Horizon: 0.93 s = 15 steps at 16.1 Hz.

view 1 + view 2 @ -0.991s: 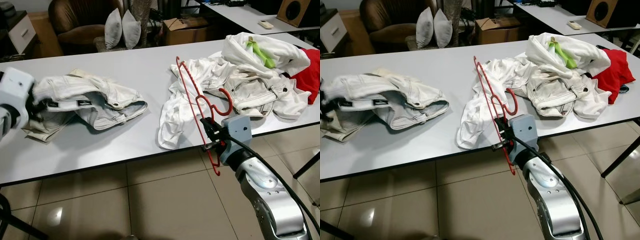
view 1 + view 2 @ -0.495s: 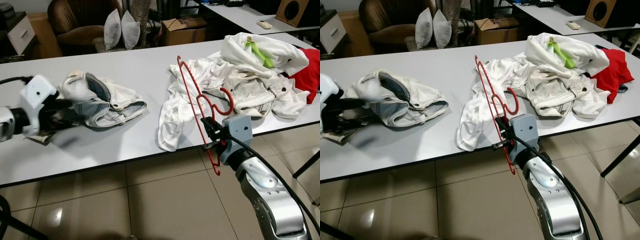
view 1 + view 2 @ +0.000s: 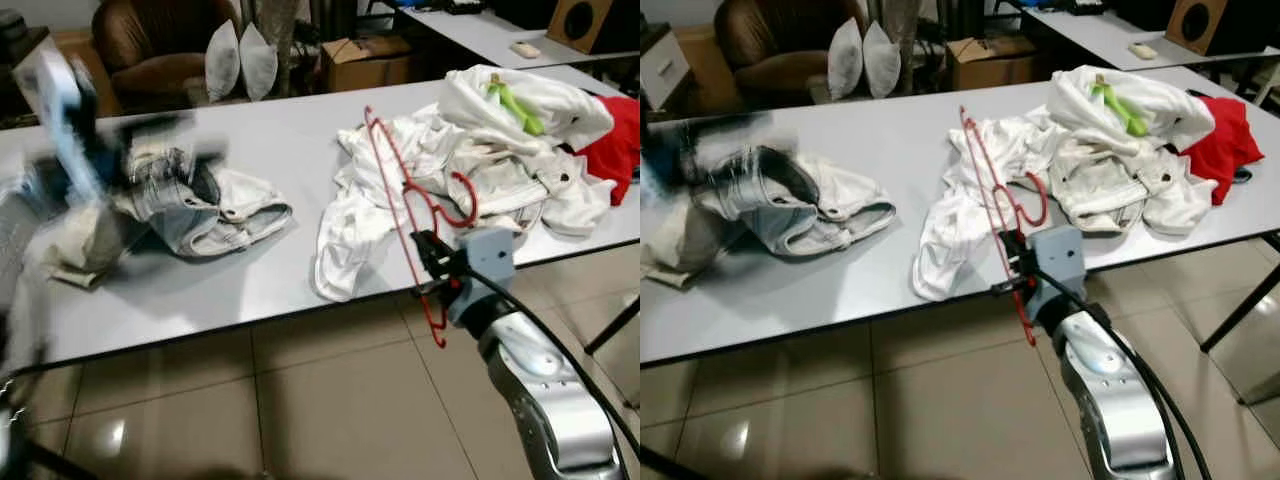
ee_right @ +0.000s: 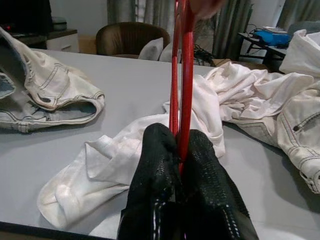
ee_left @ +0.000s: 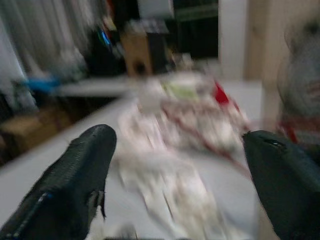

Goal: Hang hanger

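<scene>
Right wrist view shows your right gripper [image 4: 181, 145] clenched on the red hanger [image 3: 415, 215], held upright at the table [image 3: 250, 290] edge beside the white shirt [image 3: 365, 215], seemingly for carrying, while your left gripper [image 5: 175, 175], blurred, stands spread wide.

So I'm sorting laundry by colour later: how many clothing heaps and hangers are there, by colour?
White or pale denim heaps: 3 (left, middle, right)
Red garment: 1
Red hanger: 1, in the right gripper
Total: 5
</scene>
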Motion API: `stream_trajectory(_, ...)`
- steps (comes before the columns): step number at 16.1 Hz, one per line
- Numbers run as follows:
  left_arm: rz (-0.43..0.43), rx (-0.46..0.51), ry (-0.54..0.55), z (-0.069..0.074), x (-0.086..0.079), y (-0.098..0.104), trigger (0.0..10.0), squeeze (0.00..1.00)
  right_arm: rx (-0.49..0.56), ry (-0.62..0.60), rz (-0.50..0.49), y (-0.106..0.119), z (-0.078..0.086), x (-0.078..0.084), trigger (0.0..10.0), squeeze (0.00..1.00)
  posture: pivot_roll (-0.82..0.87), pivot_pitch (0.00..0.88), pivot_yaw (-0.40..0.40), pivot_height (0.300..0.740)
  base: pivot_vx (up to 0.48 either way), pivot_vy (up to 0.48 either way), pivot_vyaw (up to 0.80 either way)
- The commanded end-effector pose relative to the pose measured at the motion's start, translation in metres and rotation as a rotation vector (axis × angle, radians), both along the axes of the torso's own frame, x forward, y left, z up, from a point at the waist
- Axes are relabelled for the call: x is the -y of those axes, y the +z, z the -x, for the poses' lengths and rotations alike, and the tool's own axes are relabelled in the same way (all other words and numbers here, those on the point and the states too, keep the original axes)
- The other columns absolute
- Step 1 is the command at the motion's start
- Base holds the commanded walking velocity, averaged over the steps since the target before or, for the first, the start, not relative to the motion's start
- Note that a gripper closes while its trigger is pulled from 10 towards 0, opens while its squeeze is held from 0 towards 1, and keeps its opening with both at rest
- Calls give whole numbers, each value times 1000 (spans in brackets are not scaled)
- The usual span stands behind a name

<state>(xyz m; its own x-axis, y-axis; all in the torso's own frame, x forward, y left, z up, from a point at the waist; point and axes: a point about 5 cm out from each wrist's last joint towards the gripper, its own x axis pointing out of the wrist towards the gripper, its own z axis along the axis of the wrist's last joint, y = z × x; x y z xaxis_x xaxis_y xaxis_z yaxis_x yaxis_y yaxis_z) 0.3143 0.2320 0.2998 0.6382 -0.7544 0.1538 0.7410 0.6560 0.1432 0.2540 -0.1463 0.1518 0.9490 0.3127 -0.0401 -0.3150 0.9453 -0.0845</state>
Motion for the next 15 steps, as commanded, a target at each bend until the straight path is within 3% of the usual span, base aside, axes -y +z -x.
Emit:
stream_trajectory(1,-23,17,117,-20,8,0,10000,1000,21,-18,-5,4,-1,3,10000,0,-132,0,67,740,0,0,0)
stream_trajectory(2,-182,43,181,-40,28,-11,10000,902,19,-29,4,3,-2,5,10000,0,-140,0,67,740,0,0,0)
stream_trajectory(3,-346,49,190,-52,42,-25,10000,55,19,-44,7,3,-2,7,10000,0,-145,0,65,740,0,0,0)
stream_trajectory(4,-426,39,169,-62,58,-37,10000,0,18,-59,10,3,-2,10,10000,0,-151,0,66,740,0,0,0)
stream_trajectory(5,-420,20,173,-74,76,-45,10000,0,17,-77,17,2,-1,14,10000,0,-162,0,68,740,0,0,0)
stream_trajectory(6,-496,45,236,-85,89,-51,10000,0,15,-98,20,2,0,18,10000,0,-172,0,69,740,0,0,0)
stream_trajectory(8,-621,73,342,-97,95,-60,10000,0,13,-110,27,2,2,21,10000,0,-178,0,70,740,0,0,0)
stream_trajectory(9,-691,75,378,-98,93,-67,10000,0,13,-113,29,2,3,21,10000,0,-203,0,81,740,0,0,0)
stream_trajectory(10,-845,72,422,-99,84,-86,10000,0,12,-123,32,3,6,23,10000,0,-226,0,91,740,0,0,0)
stream_trajectory(11,-968,45,385,-95,77,-103,10000,0,9,-131,34,3,8,25,10000,0,-229,0,92,740,0,0,0)
stream_trajectory(13,-1075,8,373,-91,65,-122,10000,0,5,-139,35,2,10,26,10000,0,-232,0,90,740,0,0,0)
stream_trajectory(15,-1231,4,443,-86,37,-135,10000,0,2,-133,35,3,9,24,10000,0,-229,0,76,740,0,0,0)
